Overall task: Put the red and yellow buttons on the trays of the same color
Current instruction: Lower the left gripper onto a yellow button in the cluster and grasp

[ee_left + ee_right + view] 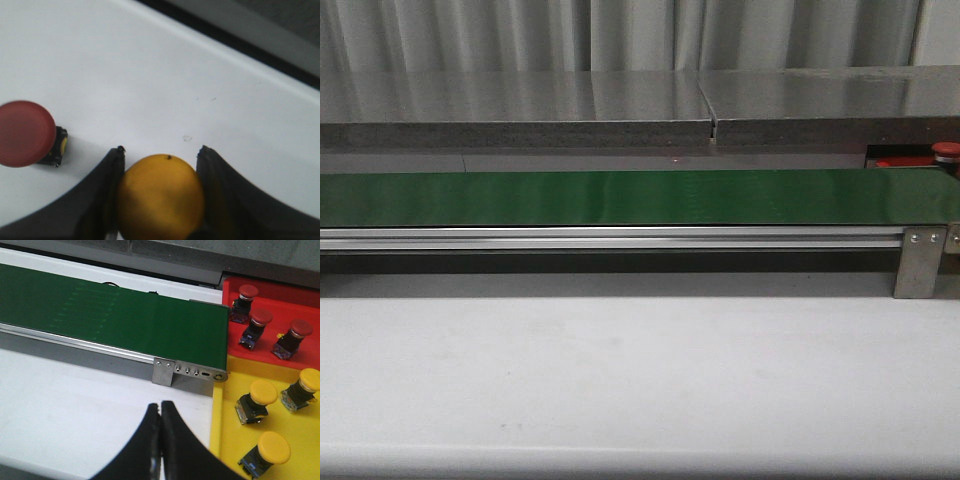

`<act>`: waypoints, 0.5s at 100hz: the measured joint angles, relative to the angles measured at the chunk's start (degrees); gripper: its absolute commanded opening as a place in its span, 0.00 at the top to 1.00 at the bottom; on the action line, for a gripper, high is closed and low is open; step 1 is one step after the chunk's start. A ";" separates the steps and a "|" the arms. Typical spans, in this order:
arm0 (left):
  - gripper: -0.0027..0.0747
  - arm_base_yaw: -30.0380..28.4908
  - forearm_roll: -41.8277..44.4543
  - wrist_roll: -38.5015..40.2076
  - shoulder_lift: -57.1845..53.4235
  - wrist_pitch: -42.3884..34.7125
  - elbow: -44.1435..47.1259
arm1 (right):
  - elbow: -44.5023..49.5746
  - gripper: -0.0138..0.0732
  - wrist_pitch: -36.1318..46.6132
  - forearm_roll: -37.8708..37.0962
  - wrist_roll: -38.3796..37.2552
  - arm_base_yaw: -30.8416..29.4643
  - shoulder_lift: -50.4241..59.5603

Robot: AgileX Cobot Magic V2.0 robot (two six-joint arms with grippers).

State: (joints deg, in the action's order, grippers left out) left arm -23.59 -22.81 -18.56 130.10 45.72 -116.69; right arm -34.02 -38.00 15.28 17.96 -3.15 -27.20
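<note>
Open white table (620, 380) before the green belt (620, 197); passage unobstructed there. Red tray (235, 287) carrying three red buttons, yellow tray (222, 405) three yellow buttons; no gap between them. Red button (25, 133) just beside left gripper (160, 152).

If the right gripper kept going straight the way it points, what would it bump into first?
Probably the silver metal bracket at the end of the long green belt. The shut right gripper points across bare white table toward it, though depth is hard to judge.

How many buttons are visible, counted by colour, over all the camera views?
Red buttons: 4, three on the red tray at, one on the white table.
Yellow buttons: 4, at, one in the left pincer.
Total: 8
</note>
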 measured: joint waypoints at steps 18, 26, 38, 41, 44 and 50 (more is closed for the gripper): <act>0.99 0.00 -0.12 0.00 -7.43 3.22 -0.49 | 0.00 0.92 0.00 0.00 0.00 0.00 0.00; 0.99 0.00 -0.71 -0.11 -9.92 4.46 -0.08 | 0.00 0.92 0.00 0.00 0.00 0.00 0.00; 0.99 0.00 -3.48 -1.31 -13.22 5.11 3.35 | 0.00 0.92 0.00 0.00 -0.09 0.00 0.00; 0.99 0.00 -4.43 -2.04 -14.09 5.11 4.61 | 0.00 0.92 0.00 0.00 -0.09 0.00 0.00; 0.99 0.00 -5.62 -2.83 -14.83 4.97 6.42 | 0.00 0.92 0.00 0.00 -0.09 0.00 0.00; 0.99 0.13 -7.02 -4.15 -16.33 4.19 9.73 | 0.00 0.92 0.00 0.00 -0.09 0.00 0.00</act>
State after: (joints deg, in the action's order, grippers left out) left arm -23.46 -29.84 -22.71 113.77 49.91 -106.96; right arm -34.02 -38.00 15.28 17.87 -3.15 -27.20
